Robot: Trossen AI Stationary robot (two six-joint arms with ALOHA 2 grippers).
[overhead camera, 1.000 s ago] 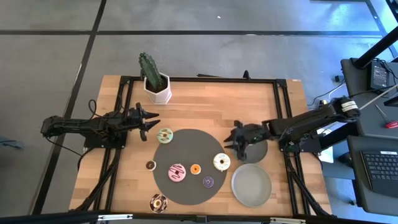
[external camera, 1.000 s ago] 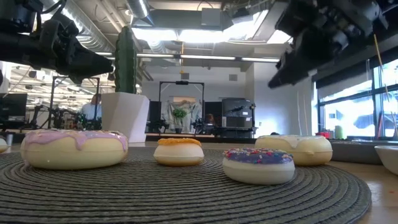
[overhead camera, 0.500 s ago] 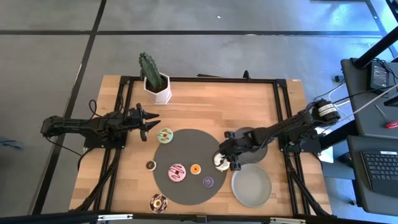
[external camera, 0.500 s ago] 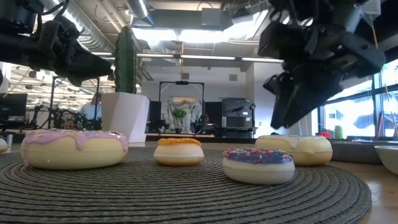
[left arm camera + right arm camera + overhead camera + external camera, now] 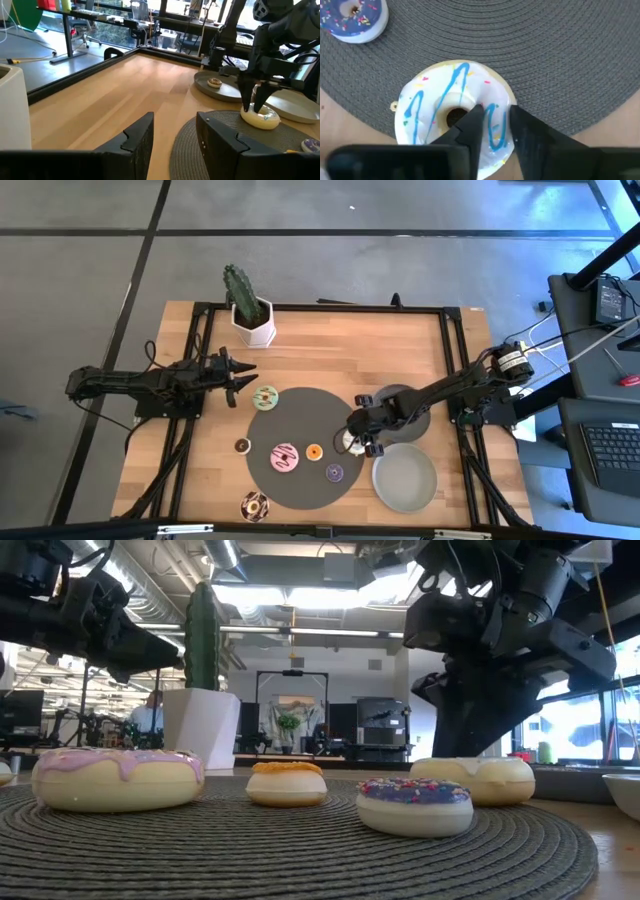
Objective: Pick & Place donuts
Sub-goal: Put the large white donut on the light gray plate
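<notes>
A white-iced donut with blue drizzle point(image 5: 435, 100) lies flat at the right edge of the dark round mat point(image 5: 300, 415). My right gripper point(image 5: 495, 112) has come down on it and is closing on its ring. The same donut point(image 5: 260, 120) and gripper point(image 5: 255, 106) show in the left wrist view. On the mat also lie a pink donut point(image 5: 285, 457), an orange mini point(image 5: 314, 451) and a purple mini point(image 5: 335, 472); a pale green donut point(image 5: 265, 397) sits at the mat's far left edge. My left gripper point(image 5: 243, 376) waits open at the table's left. My right gripper is closing on the donut's ring wall point(image 5: 497, 125) on the side nearest the arm, with one finger point(image 5: 470, 125) at the centre hole and the other point(image 5: 525, 132) at the outer rim. The fingers slant down from the table's right. The donut rests flat on the mat.
A grey plate point(image 5: 405, 478) lies just near-right of the white donut. A second plate point(image 5: 227, 90) under the right arm carries a small donut point(image 5: 215, 82). A brown mini point(image 5: 242, 445) and a chocolate-sprinkled donut point(image 5: 253, 505) lie on the wood. A potted cactus point(image 5: 250, 310) stands far left.
My right gripper has travelled from over the far plate toward the table's left and near edge, tipped more steeply downward and sunk onto the white donut, ending with its fingers astride the ring. The donut has stayed in place on the mat.
</notes>
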